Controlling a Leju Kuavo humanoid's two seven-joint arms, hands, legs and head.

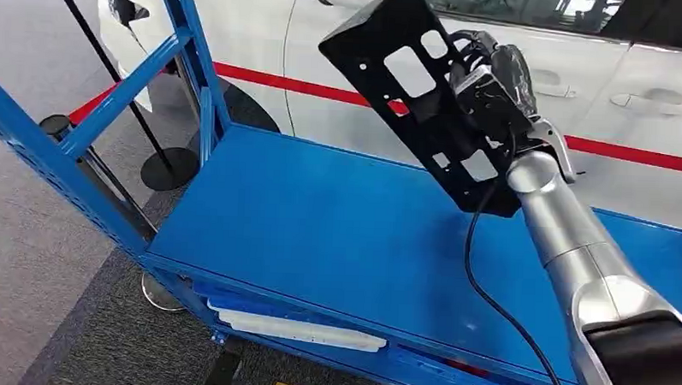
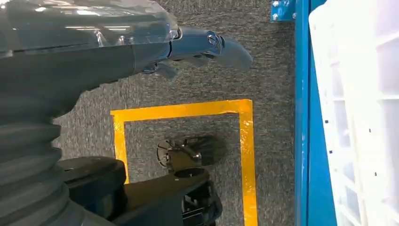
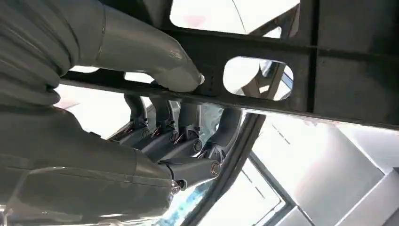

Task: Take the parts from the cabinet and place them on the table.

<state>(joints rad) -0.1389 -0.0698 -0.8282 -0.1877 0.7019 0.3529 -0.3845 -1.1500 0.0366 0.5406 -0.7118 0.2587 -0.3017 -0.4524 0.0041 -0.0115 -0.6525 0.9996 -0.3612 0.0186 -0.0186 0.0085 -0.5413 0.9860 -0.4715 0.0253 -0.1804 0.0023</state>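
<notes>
Part in hand, carried above the table and not yet set down.

The blue table [image 1: 319,234] spreads beneath the right hand [image 1: 491,82], which grips the black perforated bracket [image 1: 410,84], thumb [image 3: 174,70] pressed on one face and fingers [image 3: 188,136] curled behind its edge; the bracket hangs tilted, off the surface, so lowering and release remain. The left hand [image 2: 202,47] hangs over the floor, fingers loosely extended, holding nothing.
</notes>
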